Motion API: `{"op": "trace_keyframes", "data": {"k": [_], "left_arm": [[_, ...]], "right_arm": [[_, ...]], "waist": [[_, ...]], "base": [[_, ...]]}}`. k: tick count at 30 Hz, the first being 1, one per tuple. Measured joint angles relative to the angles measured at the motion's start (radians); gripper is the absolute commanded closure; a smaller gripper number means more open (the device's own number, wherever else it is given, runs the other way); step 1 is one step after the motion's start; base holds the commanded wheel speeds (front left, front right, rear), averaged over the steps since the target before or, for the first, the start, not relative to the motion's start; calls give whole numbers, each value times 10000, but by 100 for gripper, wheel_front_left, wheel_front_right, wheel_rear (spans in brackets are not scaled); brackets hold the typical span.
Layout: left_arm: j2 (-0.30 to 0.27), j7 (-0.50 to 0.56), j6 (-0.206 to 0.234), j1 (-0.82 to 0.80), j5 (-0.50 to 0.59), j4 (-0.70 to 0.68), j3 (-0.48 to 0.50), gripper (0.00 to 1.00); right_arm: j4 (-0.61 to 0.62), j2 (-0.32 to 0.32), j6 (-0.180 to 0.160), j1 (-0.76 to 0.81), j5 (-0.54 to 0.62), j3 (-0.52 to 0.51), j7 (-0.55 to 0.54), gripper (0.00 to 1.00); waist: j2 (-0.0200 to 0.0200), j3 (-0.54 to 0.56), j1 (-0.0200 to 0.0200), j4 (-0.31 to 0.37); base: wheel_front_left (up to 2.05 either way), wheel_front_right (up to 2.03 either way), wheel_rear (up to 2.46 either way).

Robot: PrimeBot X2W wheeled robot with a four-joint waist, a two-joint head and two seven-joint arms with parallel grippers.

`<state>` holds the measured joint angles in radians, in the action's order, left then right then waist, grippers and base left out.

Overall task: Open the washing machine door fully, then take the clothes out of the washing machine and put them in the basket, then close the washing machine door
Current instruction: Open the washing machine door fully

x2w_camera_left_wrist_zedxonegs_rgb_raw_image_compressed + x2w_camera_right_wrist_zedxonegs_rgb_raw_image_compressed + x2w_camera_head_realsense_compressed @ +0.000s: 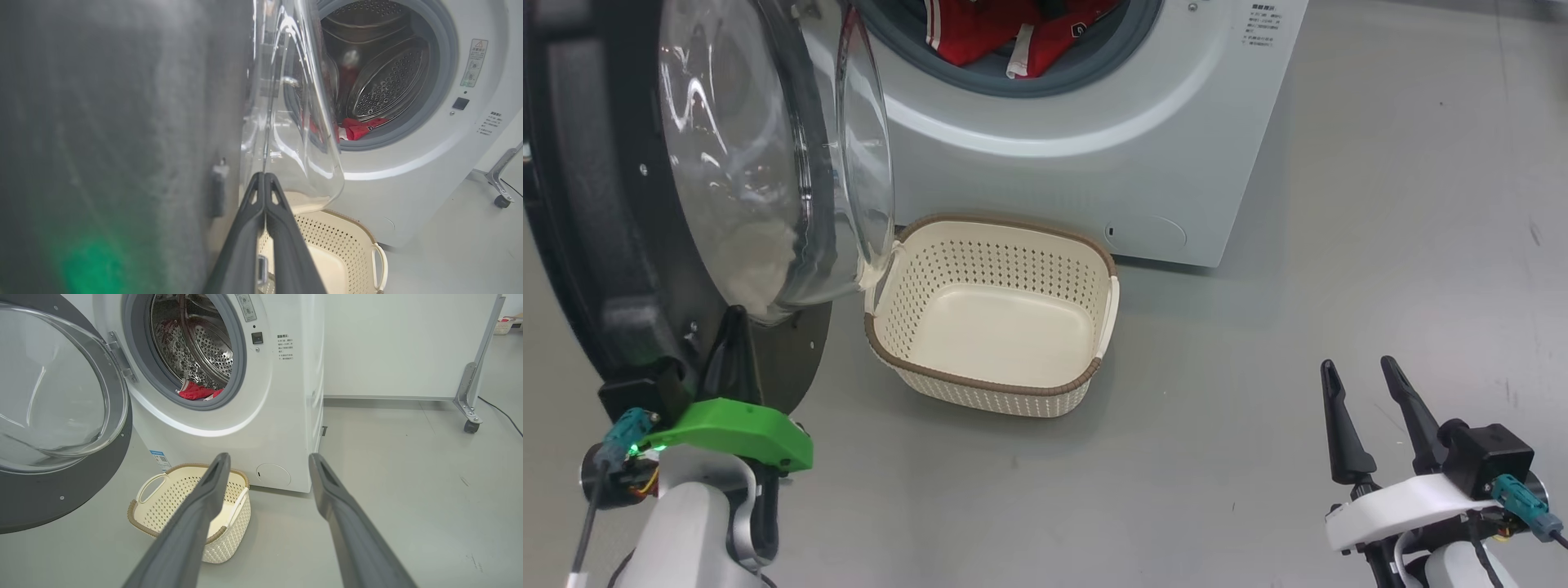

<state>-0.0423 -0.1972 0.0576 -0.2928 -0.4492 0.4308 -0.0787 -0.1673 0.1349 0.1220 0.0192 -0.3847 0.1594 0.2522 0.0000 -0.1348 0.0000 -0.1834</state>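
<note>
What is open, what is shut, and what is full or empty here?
washing machine door: swung open
washing machine: open, with laundry inside the drum
clothes: lying in the drum, at its mouth
basket: upright on the floor, empty
left gripper: shut, holding nothing, tips by the door's glass
right gripper: open, holding nothing

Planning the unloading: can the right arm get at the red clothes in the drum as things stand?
Probably yes. The washing machine door is swung aside, the red clothes lie uncovered at the drum mouth, and the open right gripper is empty. The basket sits below, out of the way.
</note>
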Motion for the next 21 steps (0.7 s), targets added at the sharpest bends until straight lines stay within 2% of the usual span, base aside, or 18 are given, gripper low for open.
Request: {"op": "trace_keyframes", "data": {"k": [21], "left_arm": [[-759,-332,286,6,-721,-247,1885,100]], "right_arm": [[0,387,0,-360,-10,426,0,0]], "waist": [[0,-599,0,-121]], "base": [[0,0,0]]}}
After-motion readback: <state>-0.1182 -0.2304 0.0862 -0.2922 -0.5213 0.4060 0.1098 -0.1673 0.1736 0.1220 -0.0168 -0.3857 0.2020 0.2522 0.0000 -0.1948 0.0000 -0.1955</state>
